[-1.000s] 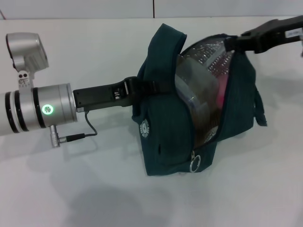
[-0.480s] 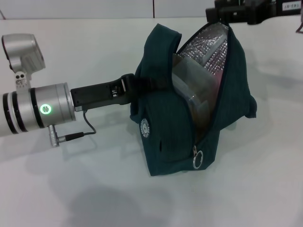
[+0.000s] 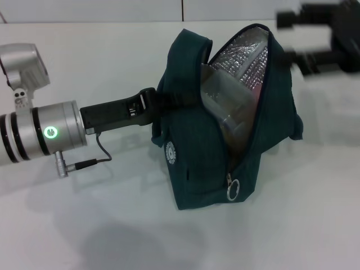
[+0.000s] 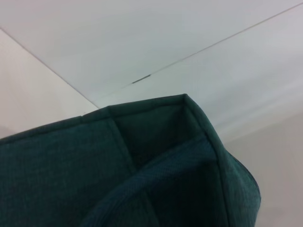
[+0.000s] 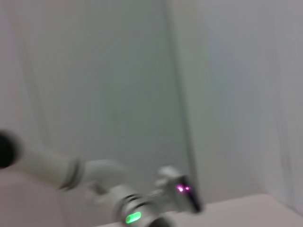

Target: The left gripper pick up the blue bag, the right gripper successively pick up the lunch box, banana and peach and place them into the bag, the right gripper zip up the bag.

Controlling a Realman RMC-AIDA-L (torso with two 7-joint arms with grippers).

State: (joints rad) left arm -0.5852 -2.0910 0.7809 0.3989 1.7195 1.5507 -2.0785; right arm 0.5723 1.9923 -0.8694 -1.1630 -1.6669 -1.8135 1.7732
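The blue bag (image 3: 197, 152) stands tilted on the white table with its mouth unzipped and the silver lining showing. My left gripper (image 3: 153, 106) reaches in from the left and is shut on the bag's handle strap. The lunch box (image 3: 225, 98), clear plastic, sits inside the opening. The banana and peach are hidden. A ring zipper pull (image 3: 232, 192) hangs at the low end of the zip. My right gripper (image 3: 288, 37) is blurred at the upper right, just clear of the bag's top, with its two fingers apart and nothing between them. In the left wrist view the bag's fabric (image 4: 142, 165) fills the lower part.
The white table (image 3: 112, 225) spreads around the bag, with a pale wall behind it. The left arm's silver wrist (image 3: 45, 132) with a green light and a cable lies at the left. The right wrist view is blurred and shows that arm (image 5: 128, 213) far off.
My right gripper has pulled out of the bag's mouth and moved up and to the right. The bag's rim, let go, has settled. The pink seen inside shows less now.
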